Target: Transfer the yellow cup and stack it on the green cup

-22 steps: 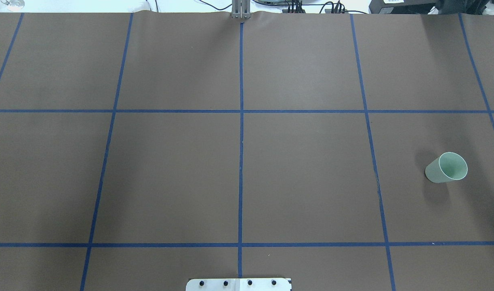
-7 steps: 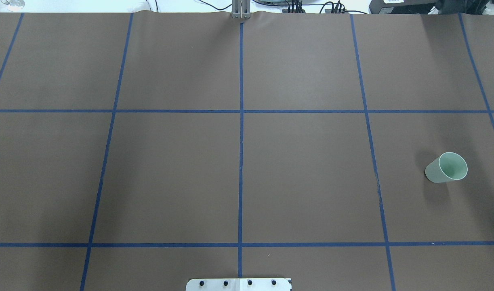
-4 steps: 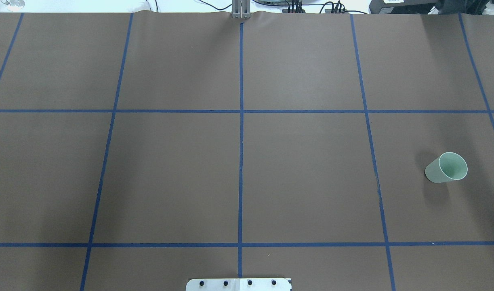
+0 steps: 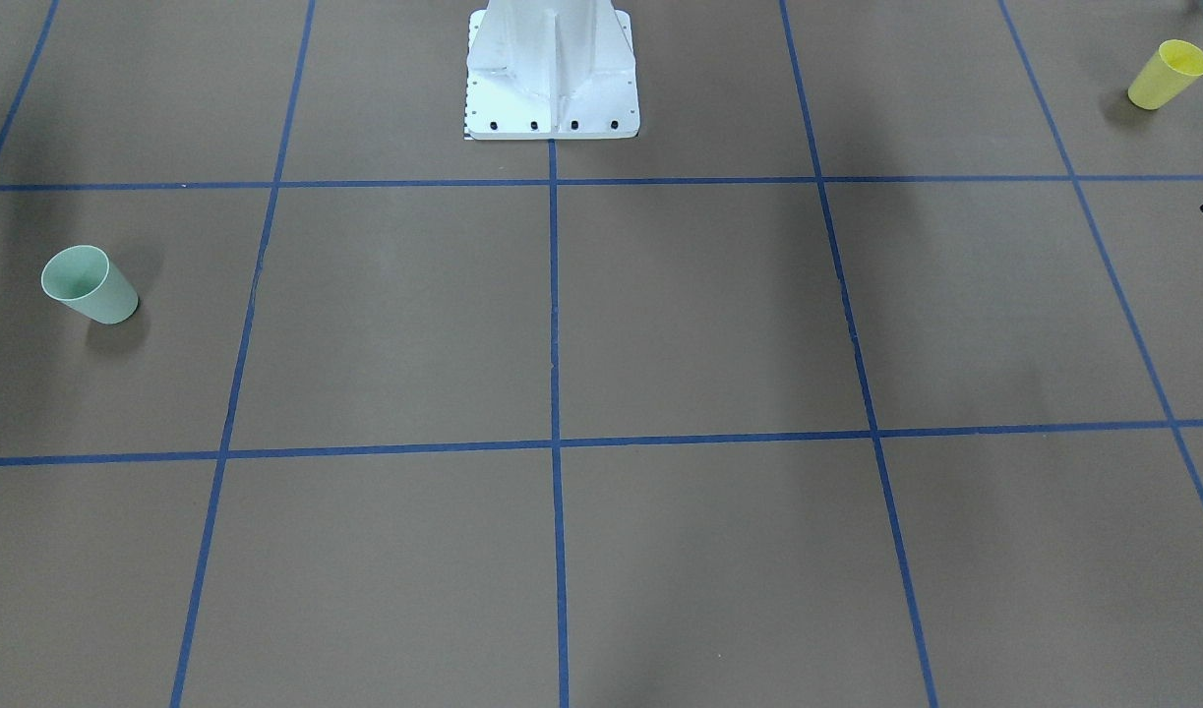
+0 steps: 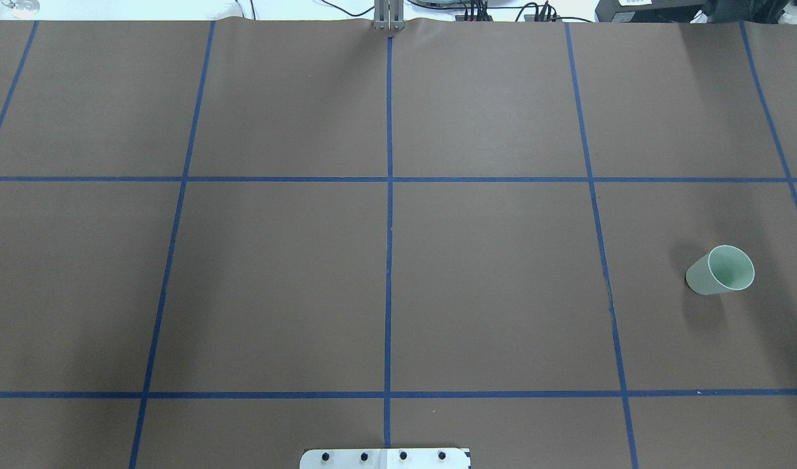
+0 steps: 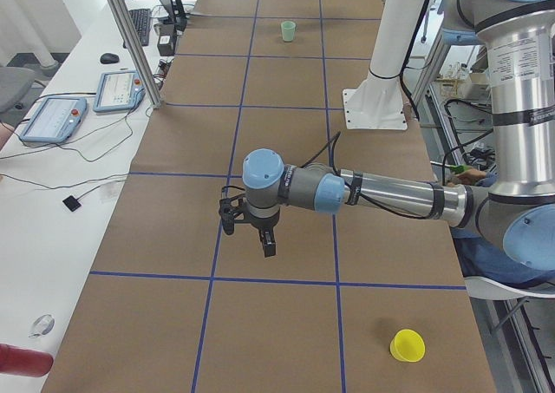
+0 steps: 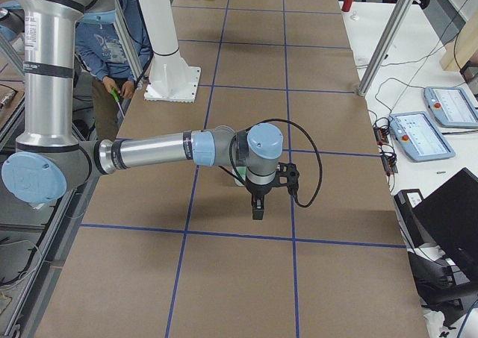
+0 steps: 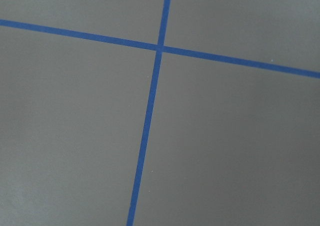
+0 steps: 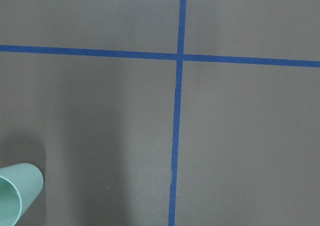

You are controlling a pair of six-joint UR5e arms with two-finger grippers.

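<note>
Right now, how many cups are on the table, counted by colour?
yellow cup: 1
green cup: 1
Total: 2 cups

My worktop (image 5: 502, 293) wears matt brown paper, gridded with smooth blue tape (image 5: 389, 260). The green cup (image 5: 719, 270), at three o'clock, and the yellow cup (image 4: 1166, 73) look like smooth satin plastic. The left arm's tube (image 6: 390, 193) is brushed metal.
</note>
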